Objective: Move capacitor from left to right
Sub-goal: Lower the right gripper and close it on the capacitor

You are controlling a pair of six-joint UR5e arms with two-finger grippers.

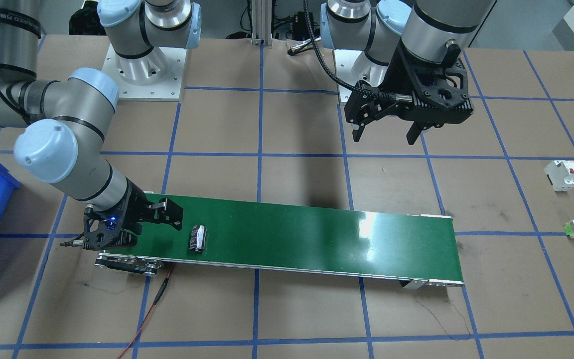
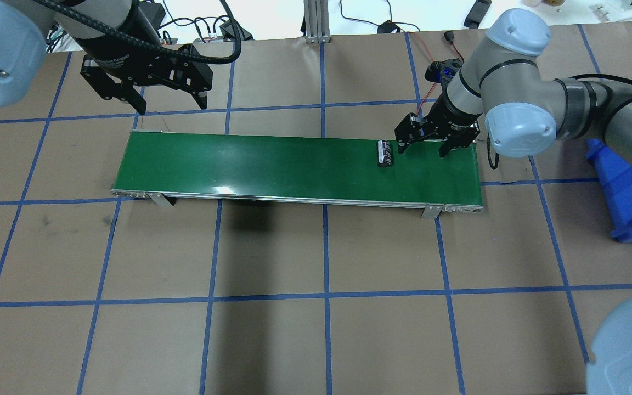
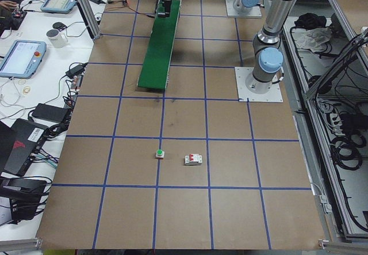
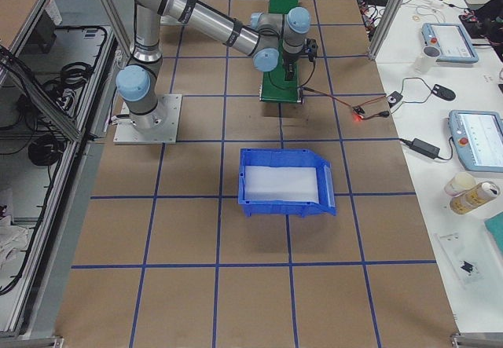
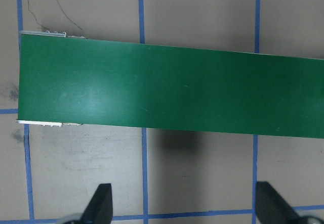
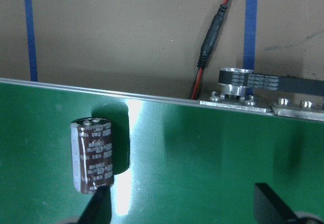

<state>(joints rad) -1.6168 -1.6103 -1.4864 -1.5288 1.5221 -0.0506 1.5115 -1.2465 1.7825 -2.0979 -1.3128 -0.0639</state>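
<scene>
The capacitor (image 2: 384, 152) is found lying ungripped on the conveyor belt (image 2: 266, 164) near its right-arm end, just beside the wide-open right end effector (image 2: 424, 149), the left end effector (image 2: 172, 104) likewise spread wide, so the crossing is judged nearly done.

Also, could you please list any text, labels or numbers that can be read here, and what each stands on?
Capacitor: pale print in rows along its brown sleeve, too blurred to read.
Strap on the right arm: white lettering, too blurred to read.
Breaker: markings too small to read.
No text can be quoted reliably.
</scene>
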